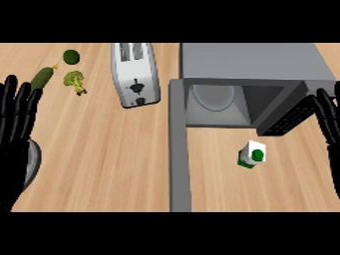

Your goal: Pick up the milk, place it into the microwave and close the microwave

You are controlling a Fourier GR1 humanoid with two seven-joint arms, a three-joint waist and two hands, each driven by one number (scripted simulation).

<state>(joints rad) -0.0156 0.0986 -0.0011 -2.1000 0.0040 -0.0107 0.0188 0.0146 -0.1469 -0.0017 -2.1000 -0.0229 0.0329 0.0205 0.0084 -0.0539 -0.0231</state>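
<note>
Status: task not started, as far as the head view shows. The milk carton, white with green markings, stands on the wooden tabletop just in front of the microwave opening, to the right of the microwave door. Nothing touches it.

The door is swung fully open, projecting toward the viewer. The cavity is visible, with the turntable plate inside and no item on it.

The left robot hand shows at the view's left edge, fingers straight and spread, pointing up, holding nothing; judged to be resting. The right robot hand shows at the right edge, beside the microwave's control panel, fingers likewise straight and spread, holding nothing, and apart from the carton.

Other items, not part of the task: a toaster left of the microwave, and a broccoli floret, a cucumber and a lime further left.

Outstanding: grasp the carton, place it in the cavity, shut the door. All three remain.
</note>
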